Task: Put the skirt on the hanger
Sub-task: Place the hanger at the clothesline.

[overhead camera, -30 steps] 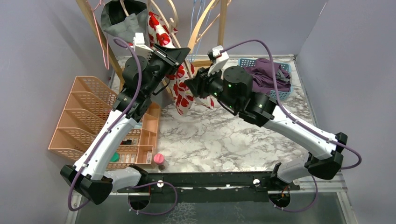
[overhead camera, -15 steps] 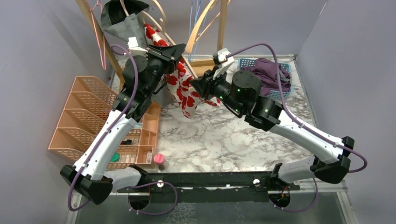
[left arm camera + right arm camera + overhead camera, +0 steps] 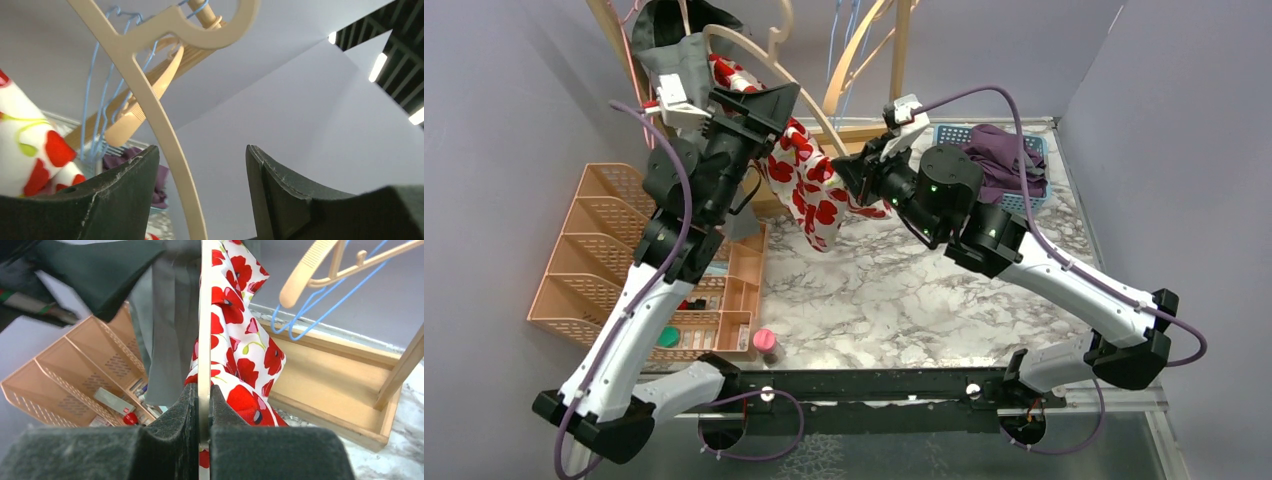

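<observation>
A marble-patterned bench carried a peach plastic slotted organizer along its left edge. A blue plastic basket at its far right corner held a crumpled purple cloth. A wooden rack stood at the back between them. A white fabric skirt with red poppies hung before the rack, beside and below the arm of a cream plastic hanger, right of a hanging grey fabric garment. A small pink-capped bottle stood near the front edge, just right of the organizer.
</observation>
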Tool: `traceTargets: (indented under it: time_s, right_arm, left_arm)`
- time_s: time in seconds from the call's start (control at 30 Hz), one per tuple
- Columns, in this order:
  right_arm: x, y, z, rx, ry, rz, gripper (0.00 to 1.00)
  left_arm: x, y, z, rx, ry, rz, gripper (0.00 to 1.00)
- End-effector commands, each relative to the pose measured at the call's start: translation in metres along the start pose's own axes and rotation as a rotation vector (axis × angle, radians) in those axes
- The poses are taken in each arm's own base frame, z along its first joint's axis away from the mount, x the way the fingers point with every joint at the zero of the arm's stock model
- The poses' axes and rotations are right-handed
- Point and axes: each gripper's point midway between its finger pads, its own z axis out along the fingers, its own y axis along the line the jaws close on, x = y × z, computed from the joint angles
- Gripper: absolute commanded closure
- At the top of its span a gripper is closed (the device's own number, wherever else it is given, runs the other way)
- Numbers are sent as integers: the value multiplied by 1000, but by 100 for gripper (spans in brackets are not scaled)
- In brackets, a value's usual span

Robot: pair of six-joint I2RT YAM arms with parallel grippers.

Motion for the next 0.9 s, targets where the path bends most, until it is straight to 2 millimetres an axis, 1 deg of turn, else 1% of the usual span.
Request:
traceTargets:
  time_s: [0.0, 0.03, 0.07, 0.2, 0.33, 0.43, 0.57, 0.67, 0.77, 0.87]
  right_arm:
    - [-24, 2, -1, 85, -72, 129, 99]
    - [-22, 2, 0, 103, -69, 137, 99]
    - [-22, -2, 0, 148, -74, 140, 99]
    - [-23, -8, 1, 247, -83, 133, 99]
    - [-27, -13, 3, 319, -98, 131, 99]
    - [-33, -15, 2, 337, -118, 128, 99]
    - [-39, -18, 2, 357, -130, 119, 99]
    - [-42, -19, 3, 374, -137, 115, 99]
    - [-47, -14, 12, 367, -152, 106, 99]
    - [-53, -5, 24, 348, -162, 95, 99]
  left_arm:
    - [-29, -27, -37, 84, -46, 364, 33]
    - [-36, -28, -44, 76, -67, 410, 33]
    - [-44, -30, -51, 71, -91, 457, 33]
    - [-77, -47, -82, 71, -189, 625, 33]
    - [-105, -60, -109, 49, -267, 715, 33]
    - [-120, -63, -124, 22, -319, 753, 33]
    - [-134, -63, -137, -13, -371, 780, 33]
    - [-139, -61, -140, -34, -391, 792, 33]
    - [-140, -59, -141, -42, -394, 799, 33]
    - [-142, -58, -143, -51, -400, 801, 33]
